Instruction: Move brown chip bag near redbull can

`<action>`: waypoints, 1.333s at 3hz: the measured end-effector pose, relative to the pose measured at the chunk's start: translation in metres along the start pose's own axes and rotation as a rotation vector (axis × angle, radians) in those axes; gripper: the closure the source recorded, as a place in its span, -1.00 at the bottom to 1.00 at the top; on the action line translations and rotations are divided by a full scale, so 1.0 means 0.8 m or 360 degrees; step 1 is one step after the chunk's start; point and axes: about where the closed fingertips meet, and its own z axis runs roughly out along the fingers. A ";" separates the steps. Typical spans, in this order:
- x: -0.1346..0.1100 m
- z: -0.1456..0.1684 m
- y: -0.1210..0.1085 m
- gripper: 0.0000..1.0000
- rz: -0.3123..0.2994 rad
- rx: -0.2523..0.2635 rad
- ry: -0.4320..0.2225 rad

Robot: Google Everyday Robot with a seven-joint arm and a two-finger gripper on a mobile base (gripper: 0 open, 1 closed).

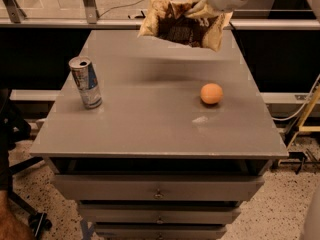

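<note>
The brown chip bag [180,25] hangs in the air above the far edge of the grey table, crumpled, with pale yellow edges. My gripper [200,8] is at the top right of the view, shut on the bag's upper edge; the white arm runs off to the right. The redbull can [86,82] stands upright on the table's left side, well to the left of and nearer than the bag.
A small round orange fruit [211,93] lies on the right part of the grey table [150,129]. The table has drawers below its front edge. A railing runs behind it. Chair parts stand on the floor at the left.
</note>
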 end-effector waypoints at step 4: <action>-0.070 0.098 -0.018 1.00 0.0169 0.0087 -0.0003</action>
